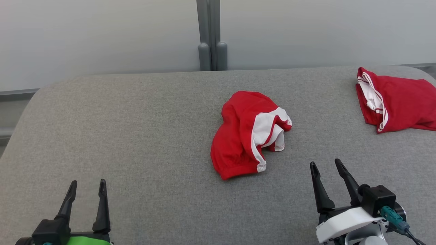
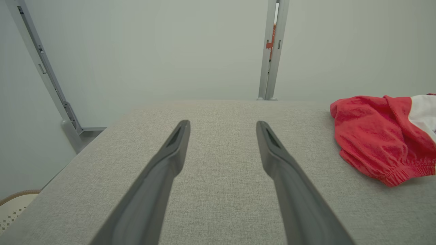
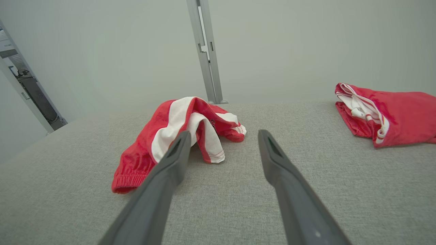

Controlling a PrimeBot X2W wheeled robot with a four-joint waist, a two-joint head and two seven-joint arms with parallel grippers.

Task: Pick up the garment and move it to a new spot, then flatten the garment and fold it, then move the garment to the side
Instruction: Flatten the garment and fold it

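**A:** Where does the garment lie?

**B:** The crumpled red garment (image 1: pixel 247 134), with white panels, is bunched in a heap a little right of the middle of the grey table (image 1: pixel 136 143); its gathered elastic band is at the near end; the white folds face right; nothing touches it.

**A:** And the grippers?

**B:** The left gripper (image 1: pixel 88 182) is at the near left, fingers spread with only bare table between them; it is well apart from the heap, which shows at the right edge of the left wrist view. The right gripper (image 1: pixel 325 162) is at the near right, fingers likewise spread and empty; its tips point toward the far side, near the heap's near right side but apart from it.

**A:** Does either one rest on the cloth surface?

**B:** No, but I cannot tell how high they stand above it.

**A:** Anything else there?

**B:** A second red garment (image 1: pixel 398 102), white-trimmed and lying flatter, is at the far right of the table, well apart from the heap; a grey post (image 1: pixel 211 34) stands behind the far edge against a pale wall.
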